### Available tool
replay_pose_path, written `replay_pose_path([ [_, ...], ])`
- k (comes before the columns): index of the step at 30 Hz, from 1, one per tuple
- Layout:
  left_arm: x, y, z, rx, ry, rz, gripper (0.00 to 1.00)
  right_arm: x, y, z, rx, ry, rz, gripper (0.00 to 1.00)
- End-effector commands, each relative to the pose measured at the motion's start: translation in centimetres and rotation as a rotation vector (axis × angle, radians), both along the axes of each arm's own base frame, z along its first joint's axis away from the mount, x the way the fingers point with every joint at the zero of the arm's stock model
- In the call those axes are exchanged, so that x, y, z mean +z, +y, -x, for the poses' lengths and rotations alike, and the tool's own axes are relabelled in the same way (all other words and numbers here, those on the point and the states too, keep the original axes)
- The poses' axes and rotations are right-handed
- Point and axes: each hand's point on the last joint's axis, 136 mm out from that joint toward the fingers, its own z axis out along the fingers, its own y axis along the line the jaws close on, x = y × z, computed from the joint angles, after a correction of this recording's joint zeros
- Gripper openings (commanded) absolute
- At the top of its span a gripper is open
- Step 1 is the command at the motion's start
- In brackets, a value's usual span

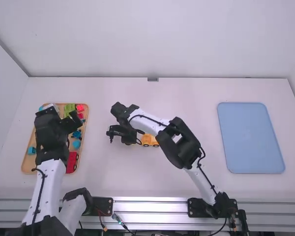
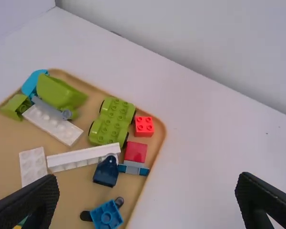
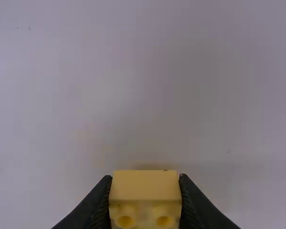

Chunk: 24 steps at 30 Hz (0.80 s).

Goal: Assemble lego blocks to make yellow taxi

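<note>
My left gripper (image 1: 63, 112) is over the parts tray's far end; in the left wrist view the same gripper (image 2: 147, 195) stands open, fingers wide apart, nothing between them. Left of the table's middle is my right gripper (image 1: 120, 132). In the right wrist view my right gripper (image 3: 145, 191) is shut on a yellow brick (image 3: 145, 187), whose studs face the bottom edge. A yellow-orange wheeled piece (image 1: 150, 140) sits just right of the right gripper in the high view, partly hidden by the arm.
The wooden tray (image 1: 28, 164) at the left holds a green wheeled base (image 2: 112, 121), a small red brick (image 2: 144, 126), white pieces (image 2: 83, 156), a blue brick (image 2: 106, 216) and a red vehicle (image 1: 72, 162). A light-blue board (image 1: 250, 137) lies at the right.
</note>
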Motion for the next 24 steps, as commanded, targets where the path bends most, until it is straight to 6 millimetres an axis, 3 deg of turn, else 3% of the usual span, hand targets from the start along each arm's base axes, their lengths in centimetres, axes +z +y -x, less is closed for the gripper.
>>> replay_pose_path([
  [1, -0.8, -0.4, -0.2, -0.014, 0.009, 0.022, 0.99, 0.0, 0.5, -0.5, -0.011, -0.018, 0.004, 0.32],
  [4, -1.2, -0.4, -0.3, -0.021, 0.02, 0.029, 0.99, 0.1, 0.8, -0.9, -0.027, -0.027, -0.01, 0.47],
  [5, -1.4, -0.4, -0.3, -0.021, 0.027, 0.032, 0.99, 0.1, 0.9, -1.2, -0.048, -0.033, -0.015, 0.58],
  [7, -1.8, -0.5, -0.4, -0.023, 0.039, 0.037, 0.99, 0.2, 1.0, -1.7, -0.066, -0.041, -0.029, 1.0],
  [10, -2.1, -1.2, -0.7, -0.068, 0.041, 0.046, 0.99, 0.6, 1.2, -2.6, -0.094, -0.049, -0.051, 0.99],
  [13, -1.0, -5.3, -1.6, -0.367, -0.003, -0.006, 0.99, 2.6, 1.1, -4.7, -0.159, -0.066, -0.083, 0.99],
  [15, -0.6, -6.8, -1.7, -0.471, -0.022, -0.022, 0.99, 4.1, 0.8, -5.6, -0.175, -0.074, -0.106, 0.99],
  [20, -0.9, -8.1, -2.0, -0.572, 0.0, -0.038, 0.99, 9.8, -0.7, -6.9, -0.217, -0.115, -0.19, 0.99],
  [24, -2.4, -11.3, -2.5, -0.726, 0.072, -0.106, 0.99, 13.5, -2.8, -8.1, -0.287, -0.189, -0.304, 0.99],
])
